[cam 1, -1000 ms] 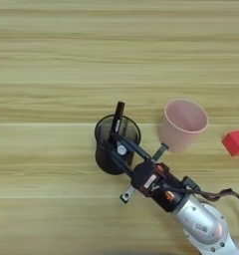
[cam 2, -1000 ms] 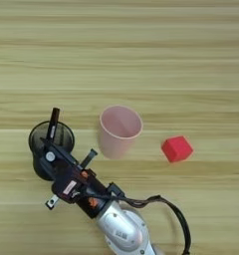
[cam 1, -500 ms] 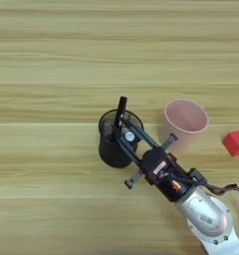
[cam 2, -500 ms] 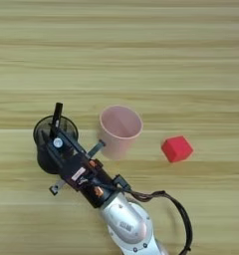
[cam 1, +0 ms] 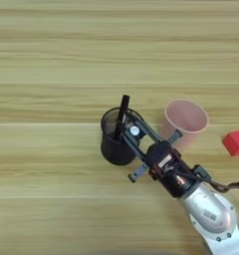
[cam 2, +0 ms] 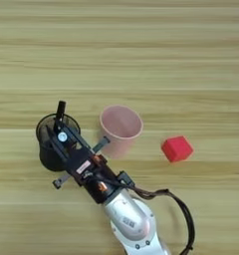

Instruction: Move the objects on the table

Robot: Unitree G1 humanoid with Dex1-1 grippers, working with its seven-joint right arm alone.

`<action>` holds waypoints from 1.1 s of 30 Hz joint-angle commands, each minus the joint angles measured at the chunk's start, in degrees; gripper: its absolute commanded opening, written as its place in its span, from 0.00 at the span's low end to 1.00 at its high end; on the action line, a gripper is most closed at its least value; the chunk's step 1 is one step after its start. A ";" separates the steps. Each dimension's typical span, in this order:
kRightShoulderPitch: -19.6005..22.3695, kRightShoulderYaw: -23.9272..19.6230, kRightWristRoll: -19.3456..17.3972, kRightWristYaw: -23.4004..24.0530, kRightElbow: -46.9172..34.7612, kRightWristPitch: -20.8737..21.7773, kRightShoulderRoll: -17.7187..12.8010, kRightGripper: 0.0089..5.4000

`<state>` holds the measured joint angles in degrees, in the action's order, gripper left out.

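Three objects on the desk (cam 1: 52,50): a black mesh pen cup (cam 1: 115,142), a pale pink cup (cam 1: 185,122) and a red cube (cam 1: 236,142), set in a row from left to right, each apart from the next.
Pen: a black pen (cam 1: 122,110) stands in the mesh cup, leaning on its far rim, so its top pokes out above the mesh.
Claw: the right claw (cam 2: 59,135) sits over the mesh cup's mouth, reaching in from the lower right; its fingers are closed, but whether on the pen I cannot tell.
Arm: the silver forearm (cam 2: 129,219) passes just in front of the pink cup, seemingly clear of it.
Cube: well to the right, untouched, square on the desk.
Likely aim: judging by the reach, the pen or its cup.
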<state>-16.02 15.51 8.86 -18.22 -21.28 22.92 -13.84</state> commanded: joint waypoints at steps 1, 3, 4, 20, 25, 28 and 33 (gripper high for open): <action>2.17 -1.01 -1.69 0.28 -3.47 -0.44 0.08 0.14; 2.08 -1.02 -1.75 0.22 -3.94 -0.64 0.10 0.14; 2.03 -1.05 -1.83 0.17 -4.28 -0.81 0.08 0.14; 2.63 -3.55 -5.28 -0.56 -7.82 -4.92 0.04 0.14; 3.02 -4.42 -6.32 -0.53 -8.31 -6.00 0.15 0.14; 3.32 -4.74 -6.83 -0.51 -8.32 -6.42 0.25 0.14; 3.79 -5.10 -7.21 -0.56 -8.43 -6.72 0.32 0.14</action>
<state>-14.79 11.50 2.61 -19.29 -27.12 15.84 -13.55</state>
